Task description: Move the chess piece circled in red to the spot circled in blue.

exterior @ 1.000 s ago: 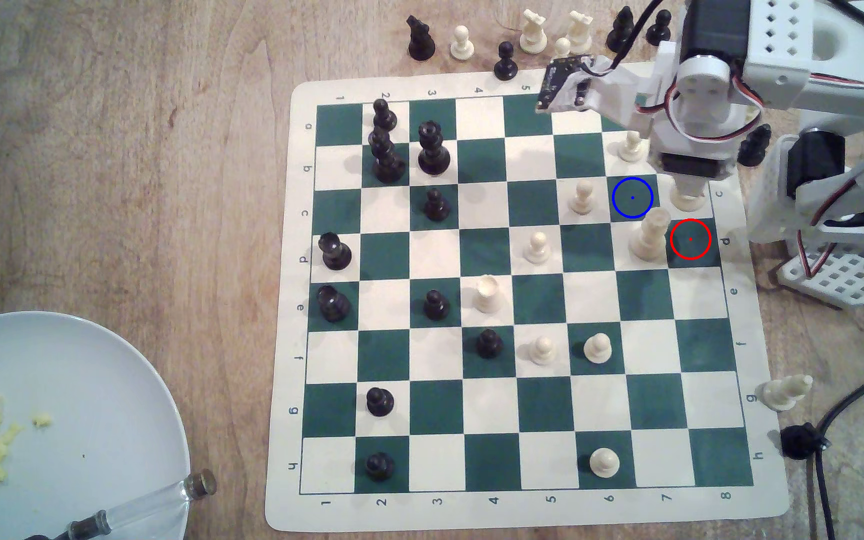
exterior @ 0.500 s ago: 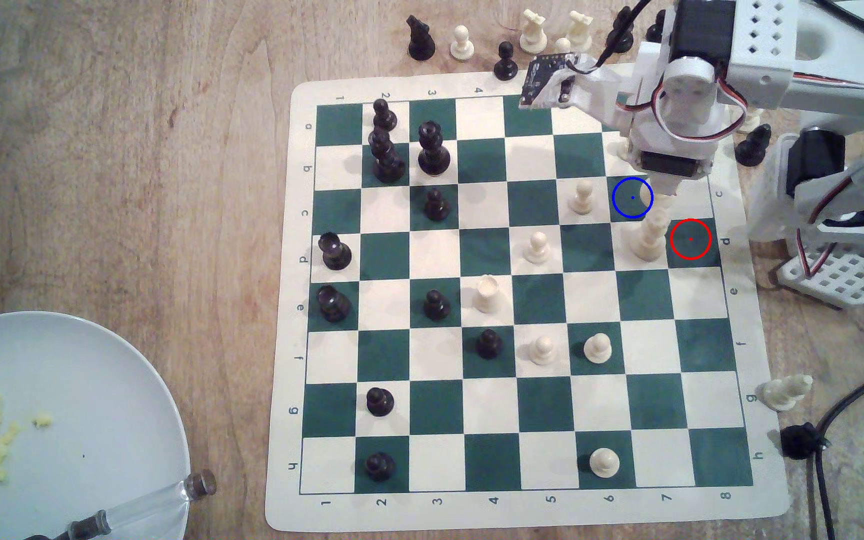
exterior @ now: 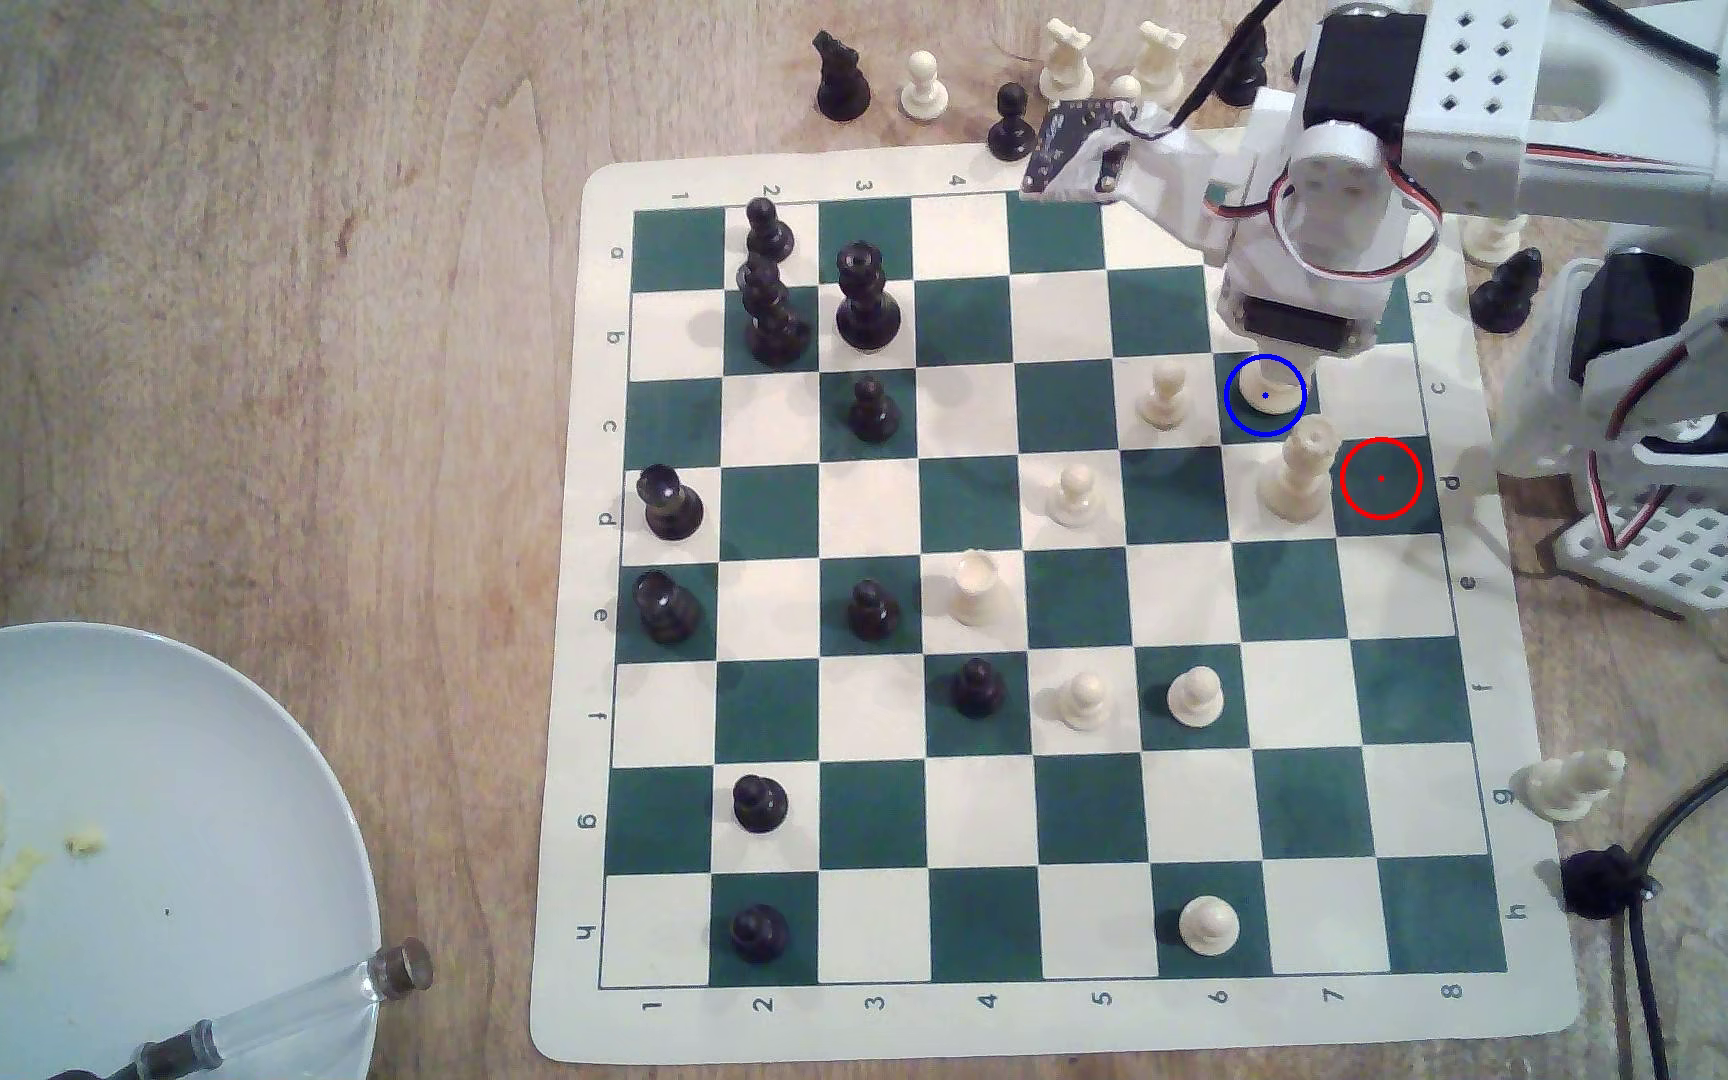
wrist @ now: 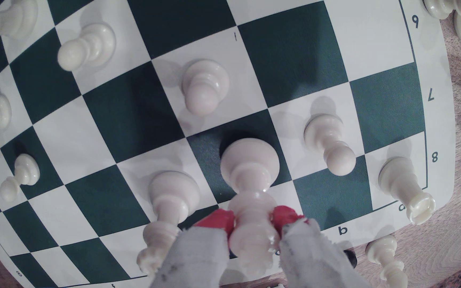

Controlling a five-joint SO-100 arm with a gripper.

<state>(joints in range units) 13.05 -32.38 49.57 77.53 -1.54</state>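
A robot arm's claw [wrist: 254,221] clamps a tall cream-white chess piece [wrist: 250,177] by its upper body, red pads [wrist: 218,218] pressed to either side, as the piece's round base hangs over the dark green square ringed in blue [exterior: 1237,415]. In the exterior view the base [exterior: 1273,393] shows inside the blue ring, close to its middle and over the centre dot; whether it touches the board [exterior: 985,1028] or hovers just above cannot be told from either camera. The red-ringed square [exterior: 1381,509] stands vacant.

The risk now lies in the neighbours. A tall cream piece with a flared crown [exterior: 1296,473] stands on the next square, just beside the claw in the wrist view, and a cream pawn [exterior: 1163,395] sits on the square to the exterior view's left. Opening wide or lifting out at an angle could likely knock the crowned piece over. Released while still raised or leaning, the slim, top-heavy piece may topple or settle off-centre across the square's edge.
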